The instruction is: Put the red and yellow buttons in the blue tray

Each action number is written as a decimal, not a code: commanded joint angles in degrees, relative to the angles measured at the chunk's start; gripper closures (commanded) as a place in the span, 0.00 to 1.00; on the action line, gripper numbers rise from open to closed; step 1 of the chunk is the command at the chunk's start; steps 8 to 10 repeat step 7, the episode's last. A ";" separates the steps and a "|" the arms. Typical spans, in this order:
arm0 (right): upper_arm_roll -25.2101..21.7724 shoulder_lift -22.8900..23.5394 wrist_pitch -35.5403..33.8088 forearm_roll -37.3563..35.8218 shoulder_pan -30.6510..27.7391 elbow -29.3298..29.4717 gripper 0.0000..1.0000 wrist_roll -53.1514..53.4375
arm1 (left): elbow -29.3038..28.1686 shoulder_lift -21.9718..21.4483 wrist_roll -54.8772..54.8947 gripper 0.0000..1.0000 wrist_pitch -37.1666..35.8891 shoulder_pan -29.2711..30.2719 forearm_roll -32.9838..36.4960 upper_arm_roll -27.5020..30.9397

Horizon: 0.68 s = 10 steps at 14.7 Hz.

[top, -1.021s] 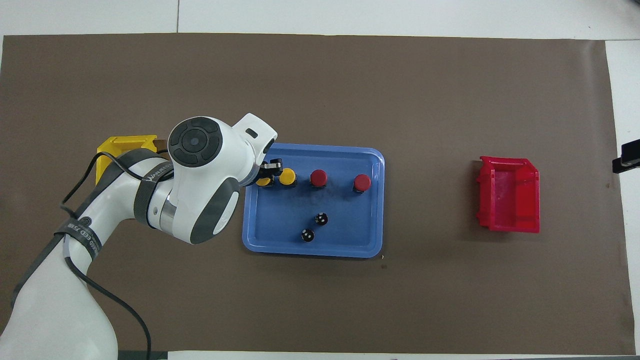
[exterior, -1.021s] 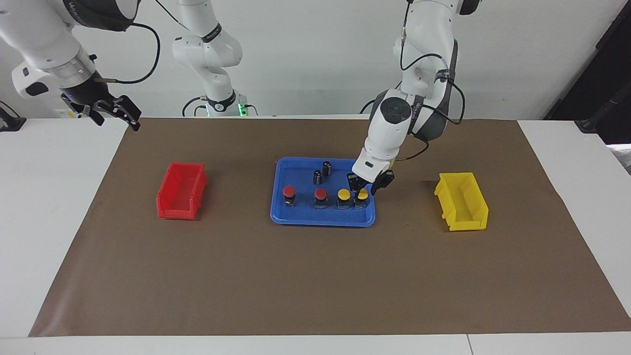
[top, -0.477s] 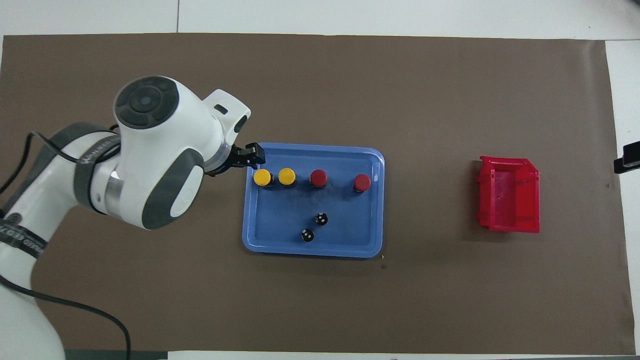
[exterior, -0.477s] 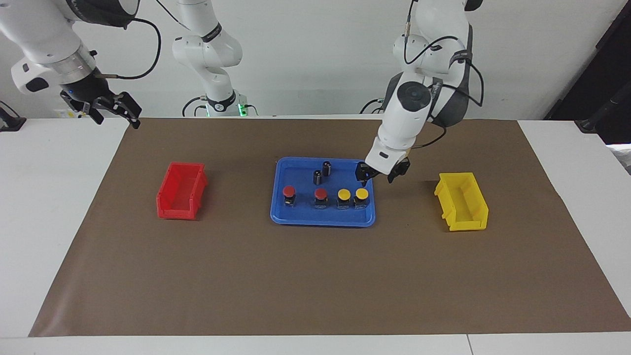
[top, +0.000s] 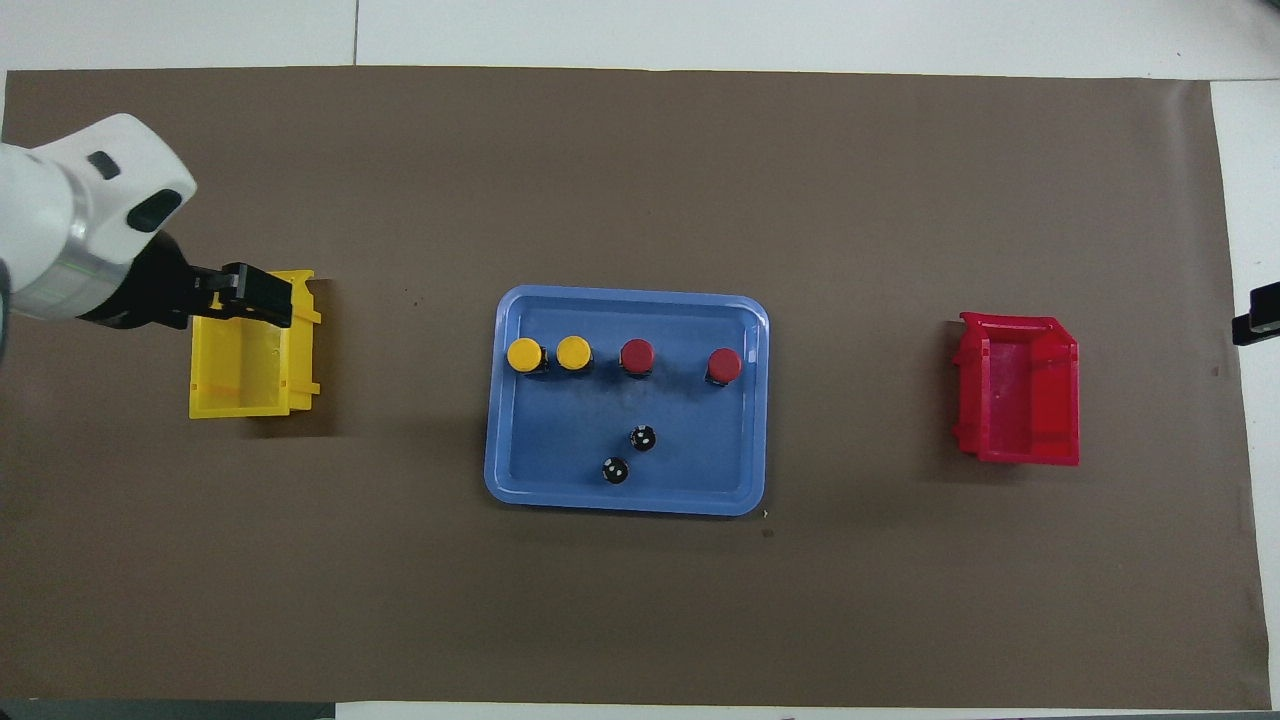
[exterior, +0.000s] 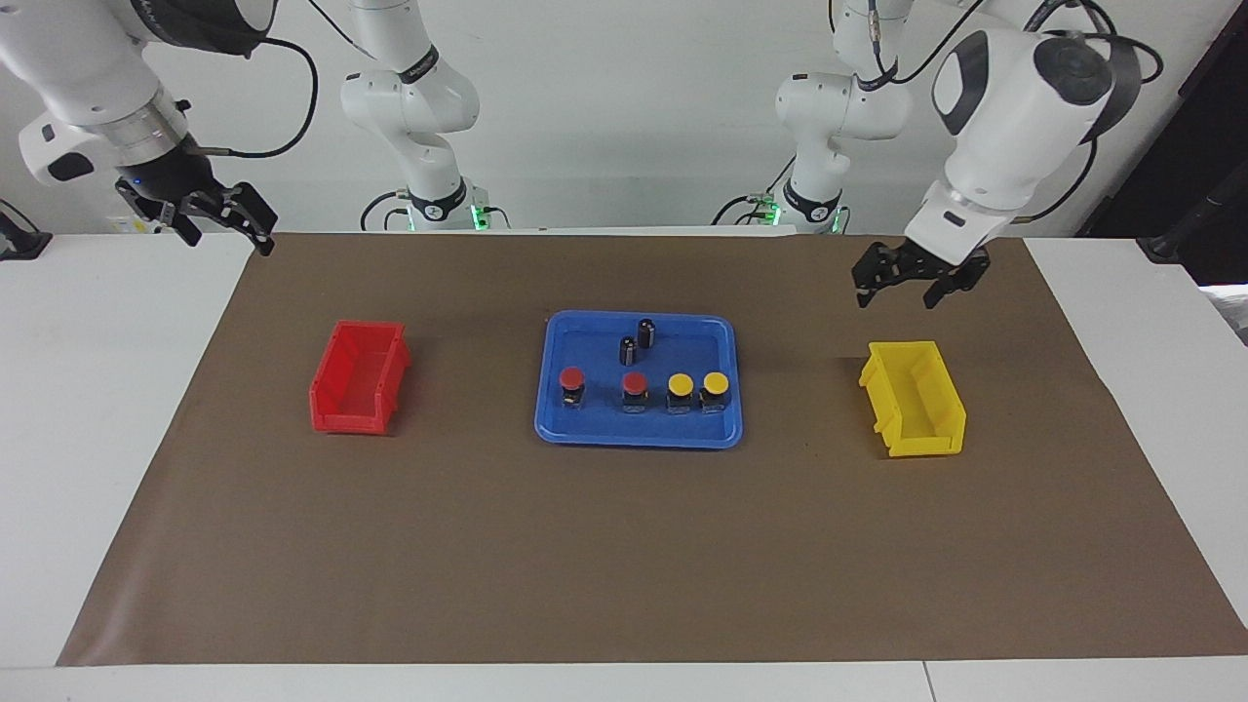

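Observation:
The blue tray (exterior: 639,441) lies at the middle of the brown mat, and also shows in the overhead view (top: 625,508). In it stand two red buttons (exterior: 571,378) (exterior: 635,383) and two yellow buttons (exterior: 680,386) (exterior: 716,383) in one row; the overhead view shows them too (top: 724,364) (top: 636,353) (top: 573,351) (top: 524,353). My left gripper (exterior: 902,291) (top: 255,296) is open and empty, raised over the yellow bin. My right gripper (exterior: 226,234) is open and empty, and waits raised by the middle of the mat's edge at the right arm's end.
A small yellow bin (exterior: 915,398) (top: 252,345) stands toward the left arm's end, a small red bin (exterior: 358,375) (top: 1018,388) toward the right arm's end. Two dark capless cylinders (exterior: 628,349) (exterior: 645,331) stand in the tray, nearer to the robots than the buttons.
My left gripper has let go of the end yellow button, risen and swung away from the tray to over the yellow bin. The button stays in the tray. The right arm has barely moved.

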 commanded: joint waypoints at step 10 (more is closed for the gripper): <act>-0.04 -1.19 1.82 -1.00 -0.01 -1.40 0.00 -2.47 | 6.79 0.11 13.41 0.00 -4.74 5.65 1.53 -0.71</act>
